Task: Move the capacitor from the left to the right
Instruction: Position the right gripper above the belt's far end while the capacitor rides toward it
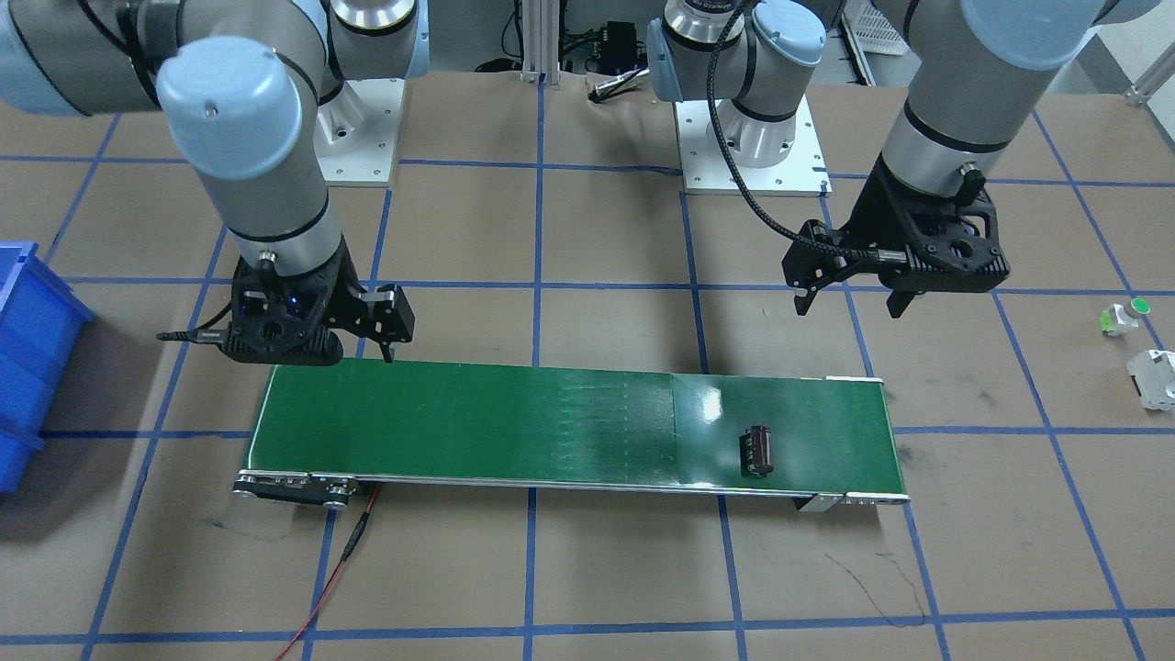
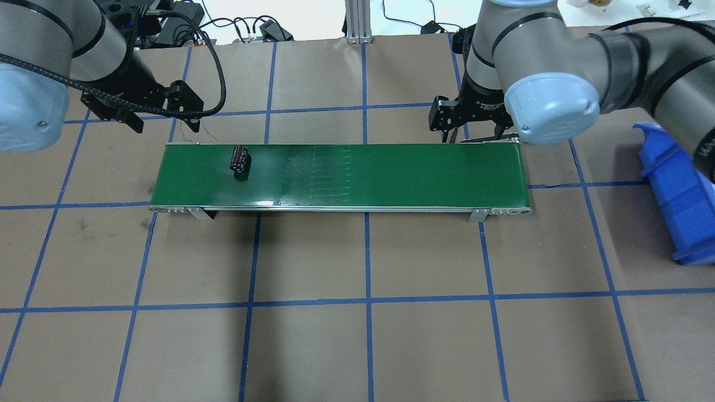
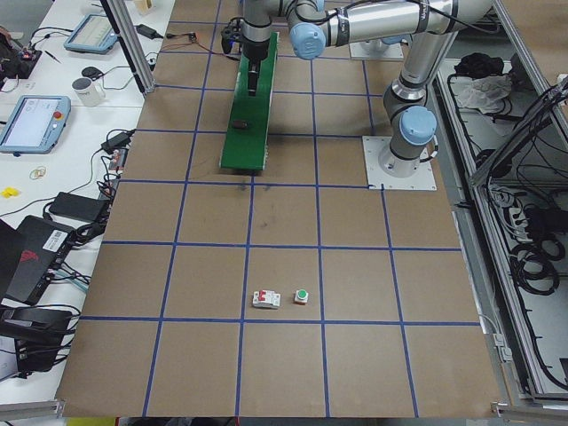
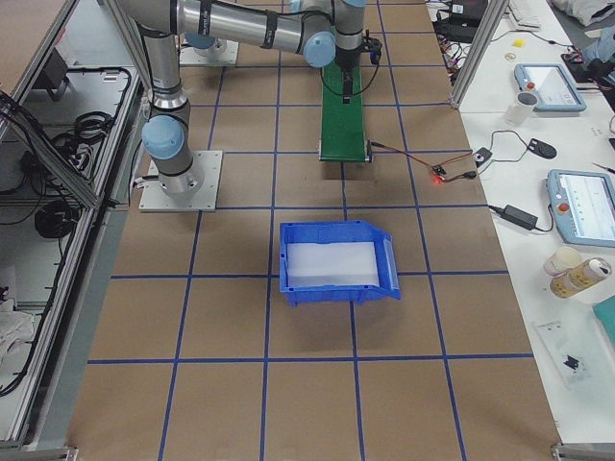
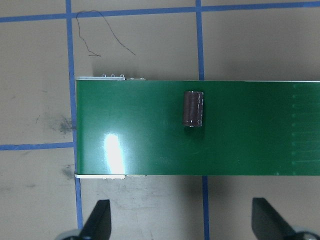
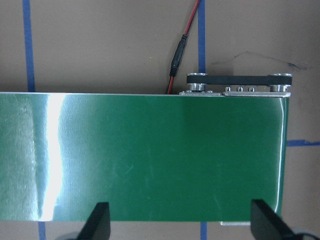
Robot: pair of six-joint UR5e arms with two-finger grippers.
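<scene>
The capacitor (image 1: 758, 451) is a small dark ribbed cylinder lying on the green conveyor belt (image 1: 514, 431) near its left end. It also shows in the overhead view (image 2: 240, 159) and in the left wrist view (image 5: 193, 108). My left gripper (image 1: 849, 306) is open and empty. It hangs above the table just off the belt's robot-side edge, apart from the capacitor. My right gripper (image 2: 475, 137) is open and empty. It hovers at the robot-side edge of the belt's right end (image 6: 150, 160).
A blue bin (image 2: 676, 190) stands on the table beyond the belt's right end. A white part with a green cap (image 1: 1124, 314) and a white-grey blocky part (image 1: 1155, 376) lie on the table beyond the left end. A red wire (image 1: 340, 560) trails from the belt's right end.
</scene>
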